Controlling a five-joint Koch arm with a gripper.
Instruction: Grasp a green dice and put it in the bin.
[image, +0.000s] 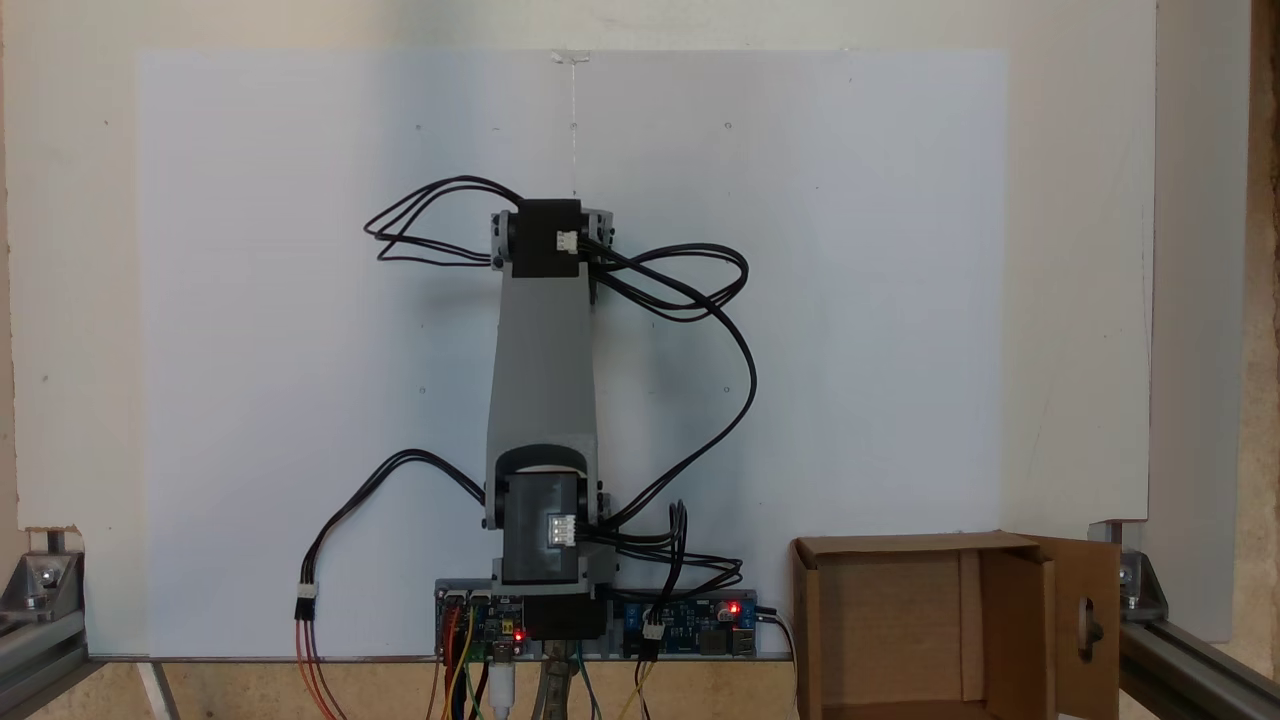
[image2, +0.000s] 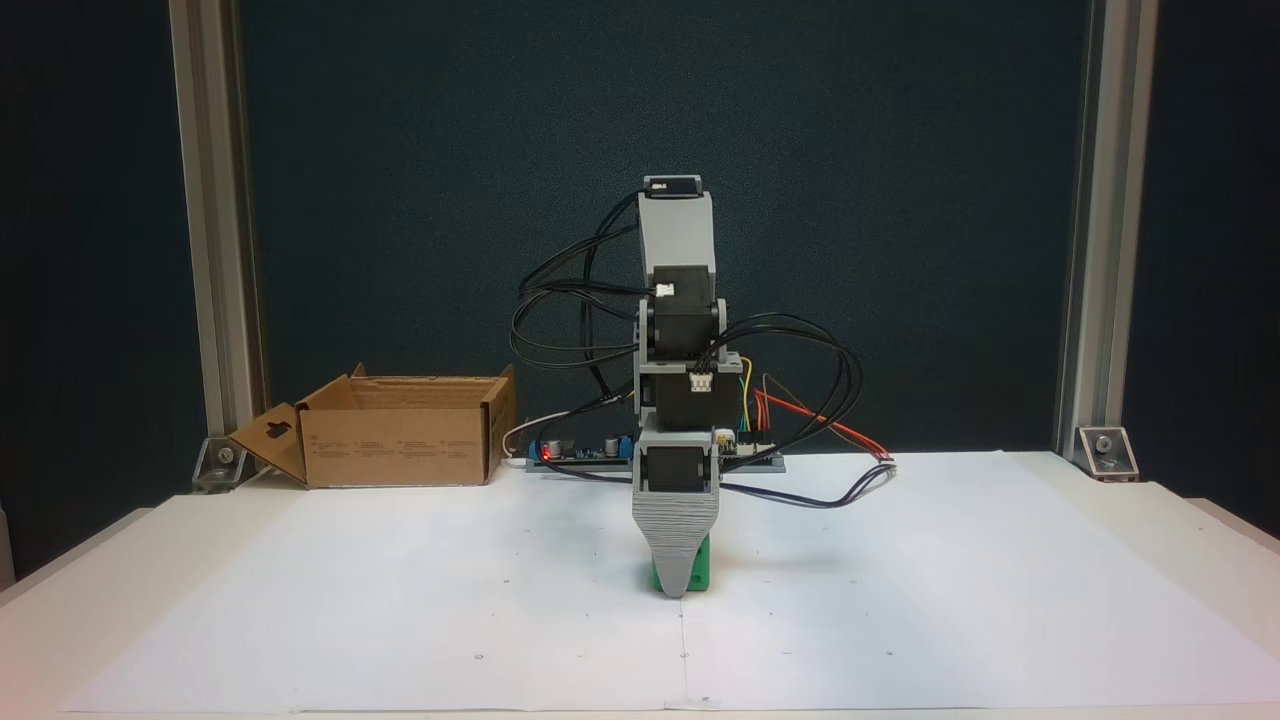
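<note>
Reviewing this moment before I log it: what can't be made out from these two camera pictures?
- Gripper: the front fixed view shows one grey jaw face-on, hiding the other; open or shut is unclear.
- Green dice: mostly covered by that jaw; pips unreadable.
- Bin: its bottom is cut off by the frame's lower edge in the top-down fixed view.

From my remote seat I see a large white paper sheet (image2: 400, 600) spread under the pincer, on a pale tabletop (image2: 1200, 520). Silver aluminium frame posts (image2: 215, 250) stand well behind it on either side, before a dark blue-black backdrop (image2: 900, 150).
</note>
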